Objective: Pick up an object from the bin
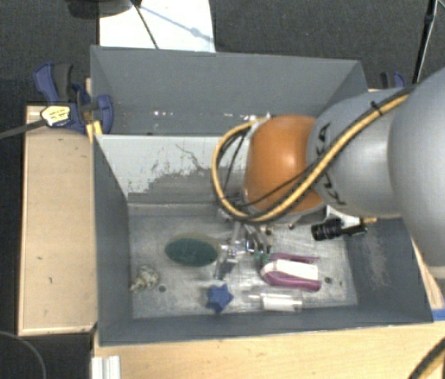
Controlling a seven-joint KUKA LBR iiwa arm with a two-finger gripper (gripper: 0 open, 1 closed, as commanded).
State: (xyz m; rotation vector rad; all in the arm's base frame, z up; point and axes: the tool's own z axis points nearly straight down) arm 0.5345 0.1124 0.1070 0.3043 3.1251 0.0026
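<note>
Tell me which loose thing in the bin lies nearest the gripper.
The dark green oval pad, just left of the gripper; the blue piece and purple-and-white item lie farther off.

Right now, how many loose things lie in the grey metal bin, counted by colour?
Green: 1, dark green flat oval
Blue: 1, small blue lump
Purple and white: 1, purple-and-white oblong piece
Clear: 1, pale transparent tube
Grey-beige: 1, small crumpled lump
Total: 5 in view

The bin (207, 85) holds five loose things: one green disc (191, 252), one grey lump (145, 277), one blue piece (218, 297), one pink pack (291, 273), one clear tube (280, 300).
</note>
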